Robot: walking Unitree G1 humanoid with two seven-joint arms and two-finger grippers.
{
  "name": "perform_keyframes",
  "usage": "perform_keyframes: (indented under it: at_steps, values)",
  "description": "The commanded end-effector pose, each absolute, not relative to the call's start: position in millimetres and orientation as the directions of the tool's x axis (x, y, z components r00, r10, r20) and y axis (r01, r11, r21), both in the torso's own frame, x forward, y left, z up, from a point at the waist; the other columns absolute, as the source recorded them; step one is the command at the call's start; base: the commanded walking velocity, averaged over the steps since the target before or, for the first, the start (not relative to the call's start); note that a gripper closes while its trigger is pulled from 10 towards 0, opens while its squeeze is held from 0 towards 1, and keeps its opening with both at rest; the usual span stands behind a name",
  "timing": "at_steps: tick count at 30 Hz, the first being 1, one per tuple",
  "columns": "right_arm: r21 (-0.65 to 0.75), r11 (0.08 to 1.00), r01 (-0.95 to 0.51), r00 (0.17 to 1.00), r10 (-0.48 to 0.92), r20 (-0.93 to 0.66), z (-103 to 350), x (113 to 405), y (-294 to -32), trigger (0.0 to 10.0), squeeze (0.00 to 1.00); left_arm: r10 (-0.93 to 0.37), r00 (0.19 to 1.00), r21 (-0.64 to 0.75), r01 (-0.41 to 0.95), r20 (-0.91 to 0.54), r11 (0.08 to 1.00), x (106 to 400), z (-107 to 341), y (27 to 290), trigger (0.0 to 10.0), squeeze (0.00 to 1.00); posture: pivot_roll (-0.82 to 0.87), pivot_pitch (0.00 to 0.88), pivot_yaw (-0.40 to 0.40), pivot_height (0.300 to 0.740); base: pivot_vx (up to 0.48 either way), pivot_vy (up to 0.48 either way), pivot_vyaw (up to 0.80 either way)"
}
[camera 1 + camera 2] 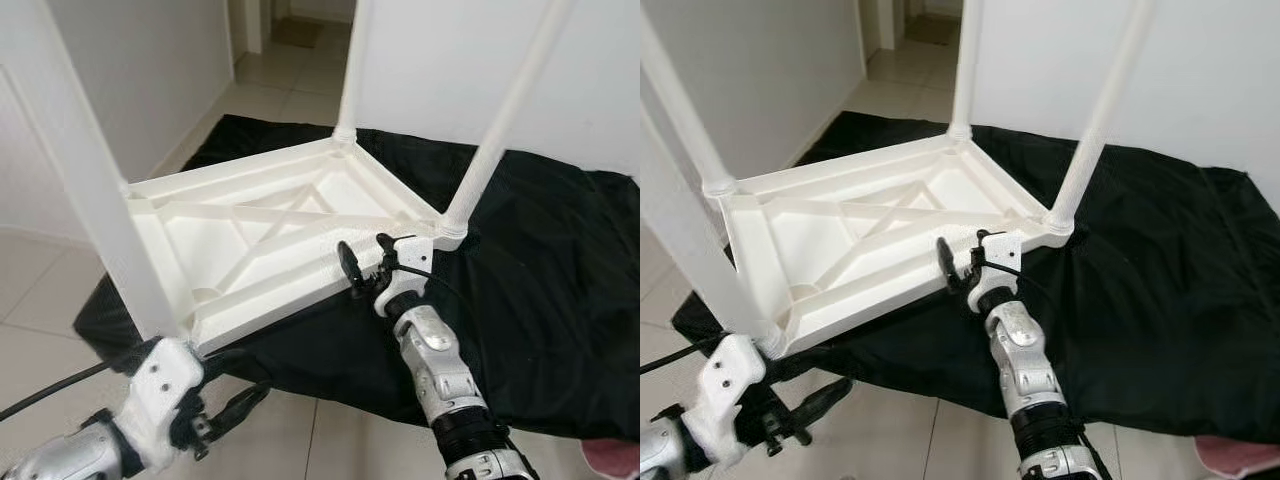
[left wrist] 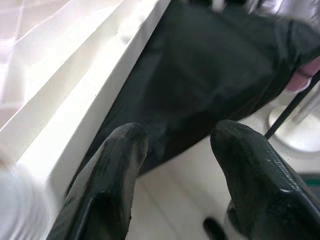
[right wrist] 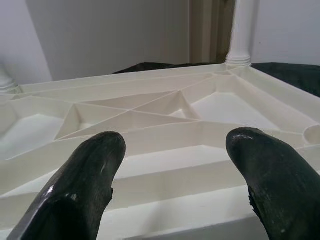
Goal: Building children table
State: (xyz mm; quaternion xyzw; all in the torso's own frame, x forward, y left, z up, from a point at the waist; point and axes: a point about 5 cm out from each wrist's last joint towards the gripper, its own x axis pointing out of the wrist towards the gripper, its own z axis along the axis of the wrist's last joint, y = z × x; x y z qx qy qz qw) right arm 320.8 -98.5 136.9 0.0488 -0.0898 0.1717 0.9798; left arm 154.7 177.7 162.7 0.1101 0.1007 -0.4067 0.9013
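Observation:
A white plastic children's table [image 1: 250, 240] lies upside down on a black cloth [image 1: 540, 280], with its ribbed underside facing up. White legs stand up from its corners: one at the near left [image 1: 100, 200], one at the far corner [image 1: 350, 70], one on the right [image 1: 500, 130]. My right gripper [image 1: 367, 258] is open at the table's near rim [image 3: 165, 165], close to the right leg's socket. My left gripper [image 1: 240, 395] is open too, high over the floor tiles, just below the near left corner and beside the table edge [image 2: 75, 85].
White walls close in on the left and behind the table, with a tiled hallway [image 1: 290, 50] between them. The cloth hangs clear of the tiled floor [image 1: 40, 300]. A pink object [image 1: 612, 460] lies at the bottom right. A black cable [image 1: 50, 390] trails from my left arm.

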Motion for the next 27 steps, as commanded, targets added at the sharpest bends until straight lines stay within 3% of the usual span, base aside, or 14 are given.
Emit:
perform_keyframes:
  at_steps: [1, 9, 12, 16, 19, 27]
  values:
    - [0.067, 0.936, -0.346, 0.925, 0.328, 0.191, 134.8, 322.8, -97.9, 10.0, 0.0, -0.75, 0.564, 0.09, 0.815, -0.346, 0.572, 145.1, 165.6, 191.4, 10.0, 0.0, 0.21, 0.017, -0.066, 0.74, 0.0, 0.0, 0.0]
    - [0.063, 0.933, -0.356, 0.921, 0.338, 0.193, 132.2, 326.1, -95.5, 10.0, 0.0, -0.637, 0.634, 0.136, 0.747, -0.44, 0.65, 142.2, 170.9, 233.2, 10.0, 0.0, 0.23, 0.024, -0.069, 0.74, 0.0, 0.0, 0.0]
    - [0.063, 0.939, -0.337, 0.927, 0.32, 0.195, 131.1, 327.1, -97.5, 10.0, 0.0, -0.532, 0.72, 0.206, 0.661, -0.446, 0.722, 151.2, 176.0, 263.4, 10.0, 0.0, 0.22, 0.022, -0.059, 0.74, 0.0, 0.0, 0.0]
    - [0.057, 0.945, -0.321, 0.933, 0.305, 0.191, 128.9, 326.9, -99.6, 10.0, 0.0, -0.487, 0.757, 0.231, 0.617, -0.436, 0.752, 156.5, 179.6, 276.6, 10.0, 0.0, 0.22, 0.022, -0.059, 0.74, 0.0, 0.0, 0.0]
    - [0.023, 0.969, -0.244, 0.959, 0.238, 0.156, 121.3, 327.5, -108.0, 10.0, 0.0, -0.365, 0.867, 0.329, 0.473, -0.341, 0.817, 178.8, 188.0, 299.5, 10.0, 0.0, 0.2, 0.021, -0.047, 0.74, 0.0, 0.0, 0.0]
    - [0.024, 0.981, -0.193, 0.97, 0.187, 0.155, 118.8, 325.6, -114.8, 10.0, 0.0, -0.247, 0.958, 0.4, 0.284, -0.143, 0.872, 219.1, 199.5, 311.9, 10.0, 0.0, 0.14, 0.035, -0.024, 0.74, 0.0, 0.0, 0.0]
